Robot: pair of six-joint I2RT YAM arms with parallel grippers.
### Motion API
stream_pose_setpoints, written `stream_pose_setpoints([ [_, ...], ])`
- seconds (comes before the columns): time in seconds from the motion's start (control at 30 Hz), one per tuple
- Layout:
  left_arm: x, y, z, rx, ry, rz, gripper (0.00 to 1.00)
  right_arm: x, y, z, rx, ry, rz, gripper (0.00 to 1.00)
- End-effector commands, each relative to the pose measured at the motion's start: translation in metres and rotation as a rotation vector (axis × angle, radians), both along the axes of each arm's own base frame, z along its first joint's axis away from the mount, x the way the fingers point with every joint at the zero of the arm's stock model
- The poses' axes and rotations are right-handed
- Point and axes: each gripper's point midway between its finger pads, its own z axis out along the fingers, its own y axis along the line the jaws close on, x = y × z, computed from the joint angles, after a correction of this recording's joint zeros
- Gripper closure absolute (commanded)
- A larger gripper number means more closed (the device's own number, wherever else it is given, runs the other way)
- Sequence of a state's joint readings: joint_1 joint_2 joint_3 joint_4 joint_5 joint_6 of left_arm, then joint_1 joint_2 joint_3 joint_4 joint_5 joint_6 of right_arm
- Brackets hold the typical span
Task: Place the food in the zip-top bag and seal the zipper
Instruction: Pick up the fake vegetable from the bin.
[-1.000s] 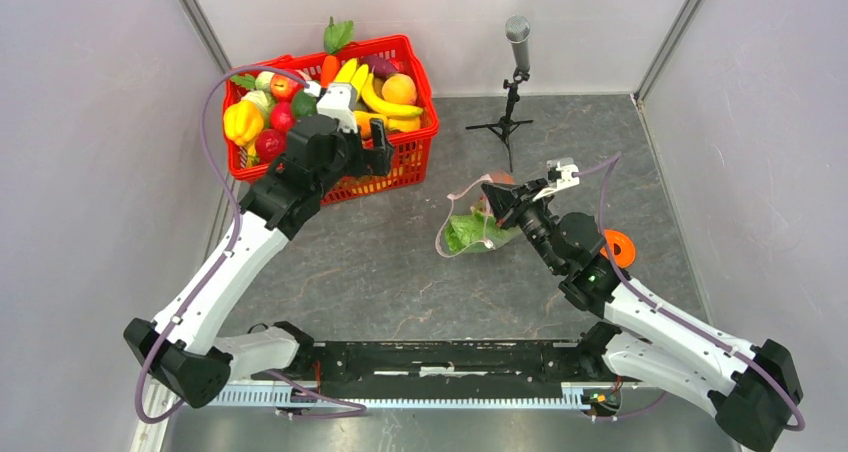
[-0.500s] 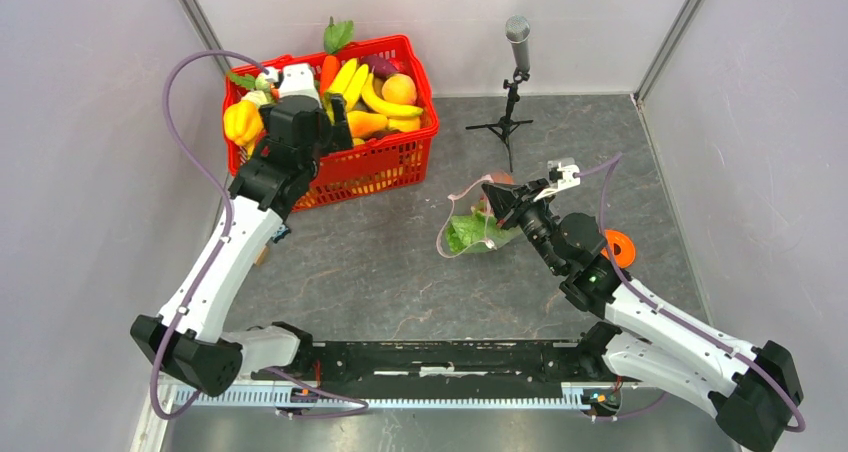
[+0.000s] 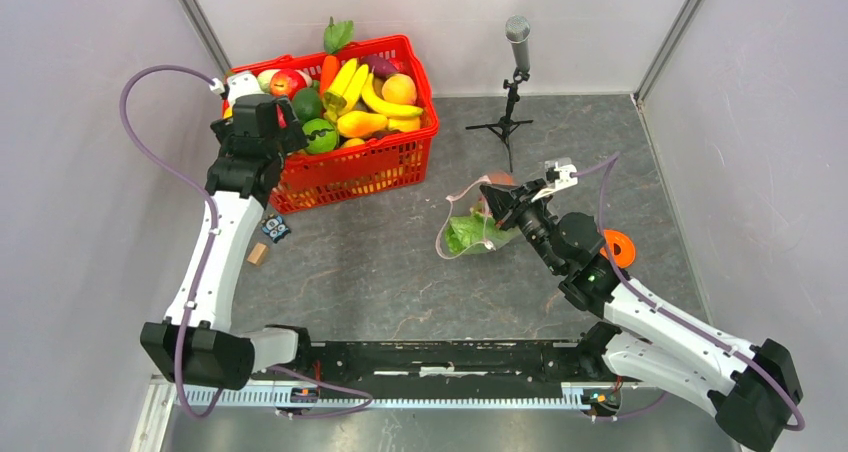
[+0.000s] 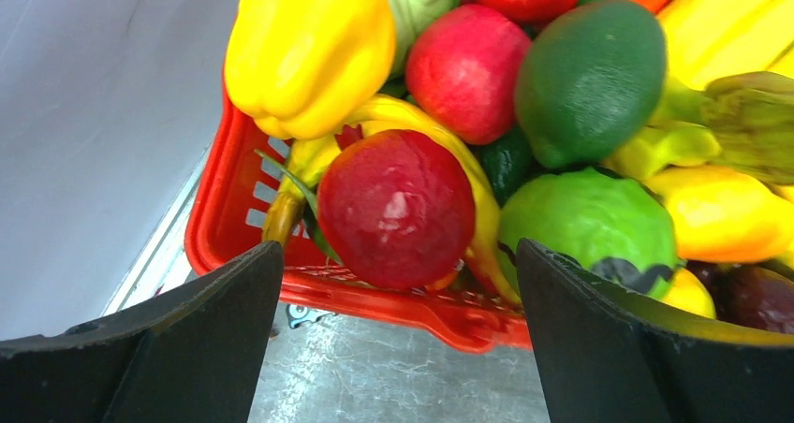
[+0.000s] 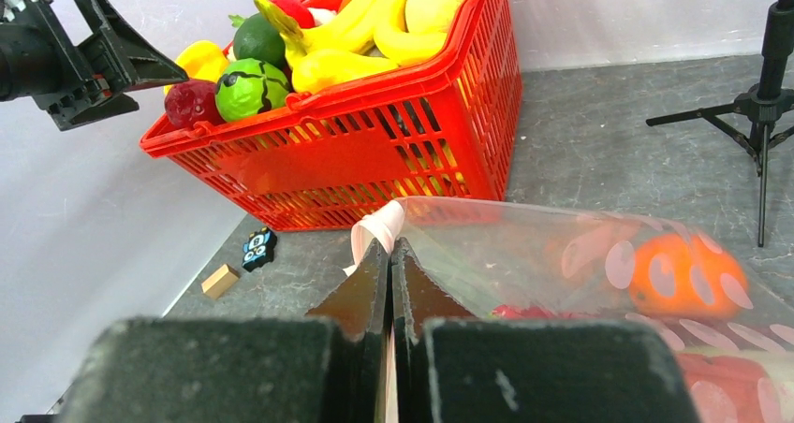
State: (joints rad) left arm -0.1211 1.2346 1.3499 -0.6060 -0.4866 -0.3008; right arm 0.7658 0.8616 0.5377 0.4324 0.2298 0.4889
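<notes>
The clear zip-top bag (image 3: 472, 224) lies mid-table with the green cabbage (image 3: 463, 234) inside. The right wrist view also shows an orange (image 5: 688, 273) and something red in it. My right gripper (image 5: 390, 250) is shut on the bag's pink zipper (image 5: 379, 228) edge and holds it up. Over the left end of the red basket (image 3: 412, 60), my left gripper (image 4: 395, 255) hangs open and holds nothing. A small dark red fruit (image 4: 395, 208) lies in line with its gap, just beyond the fingertips. The yellow bell pepper (image 4: 309, 49) sits behind that fruit.
The basket (image 5: 374, 152) is heaped with bananas, apples and green fruit. A microphone on a tripod (image 3: 517, 32) stands behind the bag. An orange spool (image 3: 618, 247) lies by the right arm. A wooden block (image 3: 258, 254) and a small printed tile (image 3: 275, 229) lie near the left wall.
My left arm has swung left, from over the basket's middle to its left end, still open. The right gripper and the bag have not moved.
</notes>
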Motion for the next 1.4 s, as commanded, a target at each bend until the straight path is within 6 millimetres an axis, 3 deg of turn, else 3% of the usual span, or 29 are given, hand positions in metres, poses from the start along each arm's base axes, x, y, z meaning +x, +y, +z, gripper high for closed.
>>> stream_pose_setpoints([
  [0.0, 0.007, 0.013, -0.010, -0.043, 0.007, 0.054, 0.00, 0.000, 0.001, 0.025, 0.035, -0.068, 0.003, 0.98],
  [0.2, 0.020, 0.013, -0.030, -0.112, 0.018, 0.035, 0.00, 0.001, 0.005, 0.025, 0.025, -0.070, 0.014, 0.97],
  [0.5, 0.028, 0.011, -0.040, -0.132, 0.034, -0.011, 0.00, 0.000, 0.007, 0.024, 0.027, -0.070, 0.028, 0.97],
  [0.57, 0.030, 0.018, -0.046, -0.153, 0.048, -0.002, 0.03, 0.000, 0.007, 0.024, 0.031, -0.071, 0.029, 0.97],
  [0.7, 0.031, 0.013, -0.048, -0.177, 0.045, -0.016, 0.16, -0.001, 0.006, 0.024, 0.033, -0.072, 0.027, 0.97],
  [0.93, 0.015, 0.018, -0.014, -0.136, -0.055, -0.015, 0.47, -0.001, 0.003, 0.023, 0.033, -0.071, 0.013, 0.97],
  [1.13, 0.002, 0.008, 0.018, -0.175, -0.155, -0.057, 0.48, 0.000, 0.005, 0.021, 0.035, -0.062, 0.021, 0.97],
  [1.27, -0.002, -0.025, 0.043, -0.269, -0.231, -0.224, 0.50, 0.000, 0.007, 0.020, 0.038, -0.057, 0.025, 0.97],
  [1.37, -0.011, -0.076, 0.065, -0.392, -0.321, -0.487, 0.52, 0.001, 0.007, 0.021, 0.041, -0.057, 0.022, 0.97],
])
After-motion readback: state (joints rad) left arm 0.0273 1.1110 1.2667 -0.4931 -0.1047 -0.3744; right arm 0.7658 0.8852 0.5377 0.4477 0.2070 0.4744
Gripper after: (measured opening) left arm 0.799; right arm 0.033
